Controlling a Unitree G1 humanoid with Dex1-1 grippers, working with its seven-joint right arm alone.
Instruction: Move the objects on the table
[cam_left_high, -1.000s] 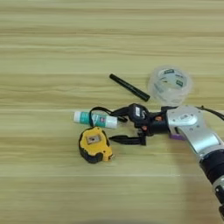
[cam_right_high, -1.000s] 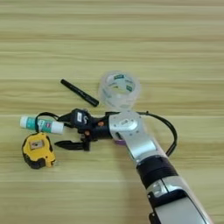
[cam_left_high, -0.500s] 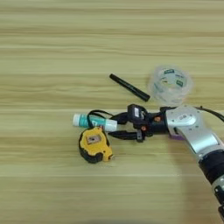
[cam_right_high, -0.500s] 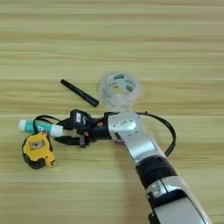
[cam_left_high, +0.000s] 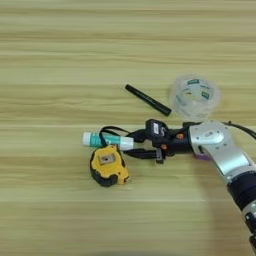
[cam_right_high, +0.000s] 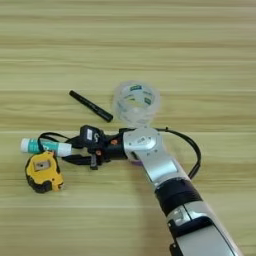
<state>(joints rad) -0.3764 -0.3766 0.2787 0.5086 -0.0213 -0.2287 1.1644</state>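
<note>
Light-wood tabletop (cam_left_high: 60, 55). Gripper (cam_left_high: 134, 145) reaching leftward at mid-tabletop, fingers mostly closed, tips at right end of white-teal glue stick (cam_left_high: 106, 140), beside black strap (cam_left_high: 111, 131). Yellow-black tape measure (cam_left_high: 107, 165) just nearside. Thin black pen (cam_left_high: 147, 99) and clear tape roll (cam_left_high: 194, 95) farther back. Purple bar (cam_left_high: 202, 157) mostly hidden under forearm.

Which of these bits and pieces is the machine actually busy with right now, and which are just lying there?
Busy with:
- right gripper, its fingertips at the glue stick's near end
- glue stick
- tape measure, just below, its black strap looped over the glue stick

Lying untouched for now, though also to be moved:
- pen
- clear tape roll
- purple bar, mostly hidden under the arm
</note>
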